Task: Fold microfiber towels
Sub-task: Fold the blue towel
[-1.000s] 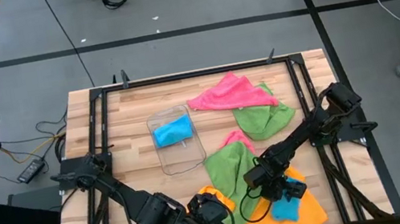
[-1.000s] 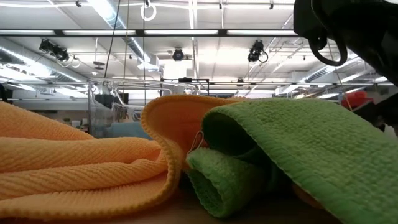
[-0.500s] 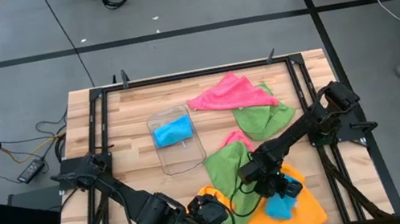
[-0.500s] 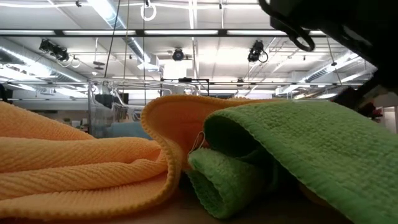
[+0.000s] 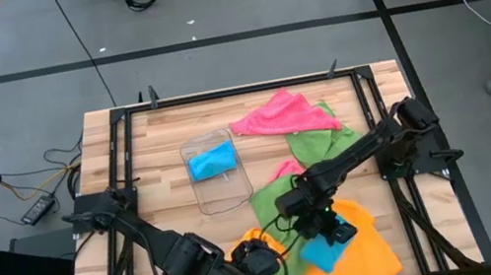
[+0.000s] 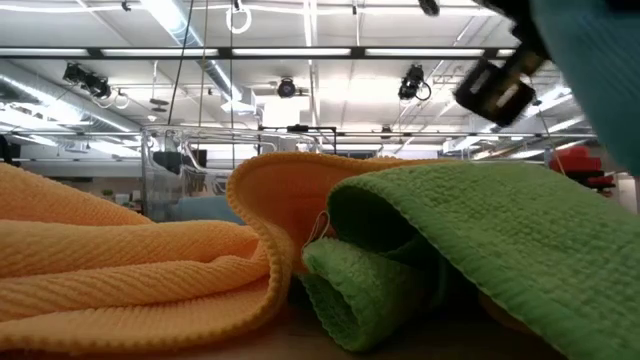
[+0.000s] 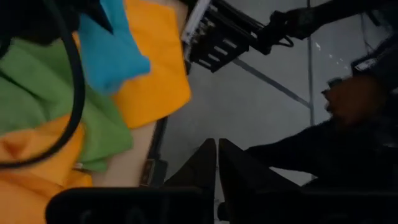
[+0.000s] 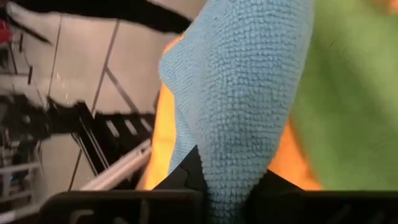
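Right gripper [image 5: 313, 229]: lower centre of high view, clamped on blue towel [image 5: 321, 253], lifted over orange towel [image 5: 370, 254].
Left gripper [image 5: 259, 263]: bottom edge, fingers pressed together, empty, beside green towel [image 5: 281, 201].

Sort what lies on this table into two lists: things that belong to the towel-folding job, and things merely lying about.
Job: blue towel held by the right gripper; orange towel; green towel; second green towel; pink towel; clear plastic tray holding a blue towel.

Lying about: nothing.
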Robot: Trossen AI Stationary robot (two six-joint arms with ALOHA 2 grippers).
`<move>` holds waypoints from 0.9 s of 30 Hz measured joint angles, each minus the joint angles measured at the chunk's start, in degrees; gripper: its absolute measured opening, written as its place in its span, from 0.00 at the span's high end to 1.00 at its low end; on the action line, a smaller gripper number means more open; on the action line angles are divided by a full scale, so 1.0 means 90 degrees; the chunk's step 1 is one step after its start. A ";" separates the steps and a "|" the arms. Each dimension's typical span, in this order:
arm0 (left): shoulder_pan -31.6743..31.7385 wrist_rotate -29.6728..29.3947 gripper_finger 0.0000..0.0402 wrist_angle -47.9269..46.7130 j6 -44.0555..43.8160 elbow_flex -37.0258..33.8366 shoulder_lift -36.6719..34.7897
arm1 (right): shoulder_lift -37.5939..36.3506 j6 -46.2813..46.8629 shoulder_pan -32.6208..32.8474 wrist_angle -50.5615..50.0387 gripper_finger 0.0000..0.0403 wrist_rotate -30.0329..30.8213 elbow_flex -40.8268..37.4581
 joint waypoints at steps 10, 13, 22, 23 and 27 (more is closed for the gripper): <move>-0.0224 -0.1486 0.94 -0.0787 0.0106 0.0000 -0.0648 | 0.0000 0.0598 -0.0512 -0.0008 0.91 0.0346 0.0943; -0.0261 -0.2141 0.92 -0.1426 -0.0653 0.0002 -0.0669 | 0.0000 0.0715 -0.0652 -0.0016 0.91 0.0360 0.1163; -0.0084 -0.2295 0.58 -0.1794 -0.1737 -0.0802 -0.0546 | 0.0000 0.0692 -0.0728 -0.0324 0.91 0.0694 0.1767; -0.0078 -0.2249 0.53 -0.1830 -0.1839 -0.0882 -0.0546 | 0.0000 0.0643 -0.0744 -0.0494 0.91 0.0725 0.1856; -0.0086 -0.2221 0.36 -0.1590 -0.1940 -0.1259 -0.0553 | -0.0103 0.0484 -0.0789 -0.0826 0.91 0.0990 0.2096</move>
